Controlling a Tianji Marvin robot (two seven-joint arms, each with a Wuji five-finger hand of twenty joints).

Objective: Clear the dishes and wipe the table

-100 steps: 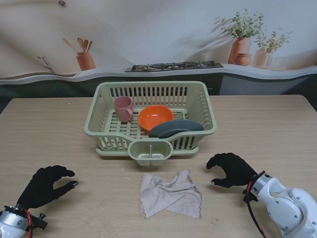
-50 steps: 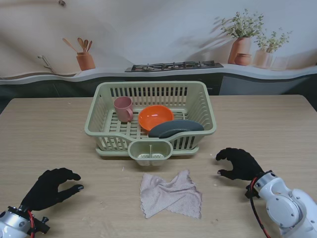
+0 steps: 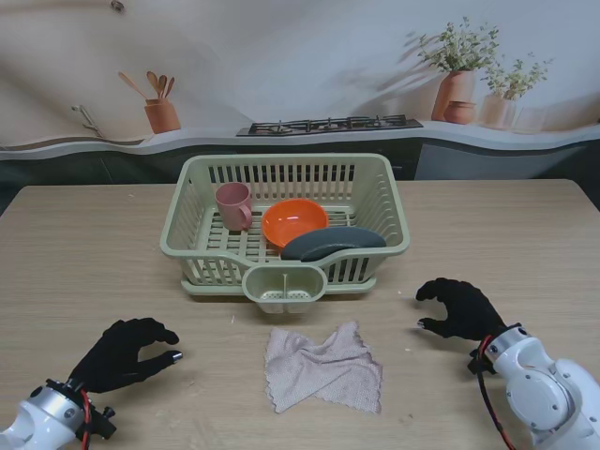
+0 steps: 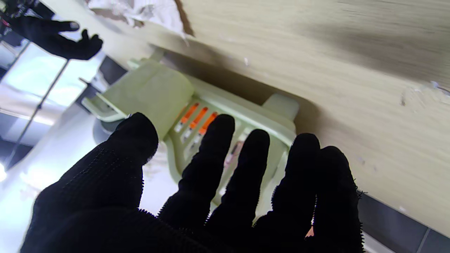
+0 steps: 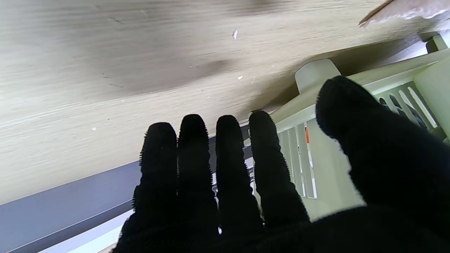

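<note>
One cup (image 3: 232, 205); one bowl (image 3: 293, 222); one cloth (image 3: 322, 367).

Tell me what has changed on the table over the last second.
The left hand slid right toward the cloth; the right hand pulled away to the right. Neither holds anything. Cloth, rack, cup, bowl and dark dish stayed put.

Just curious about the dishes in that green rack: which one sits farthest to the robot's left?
The pink cup. It stands upright in the rack's left part, while the orange bowl sits mid-rack and the dark grey dish lies toward the right.
</note>
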